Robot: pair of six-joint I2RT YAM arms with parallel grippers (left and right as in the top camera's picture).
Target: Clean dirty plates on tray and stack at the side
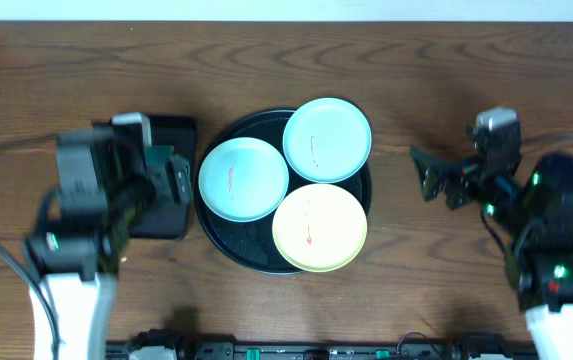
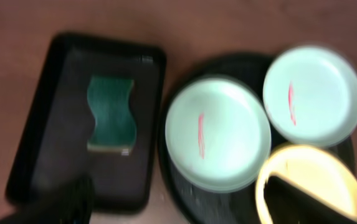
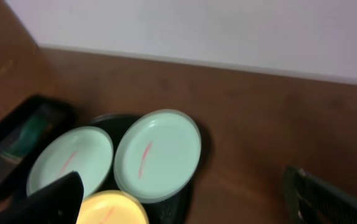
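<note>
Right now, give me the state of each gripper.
Left gripper: open, holding nothing.
Right gripper: open, holding nothing.

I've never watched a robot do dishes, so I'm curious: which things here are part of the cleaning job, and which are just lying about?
Part of the job: left mint-green plate, far mint-green plate, yellow plate, round black tray under them, green sponge (probably the cleaner).
Just lying about: rectangular black tray holding the sponge; wooden table.
</note>
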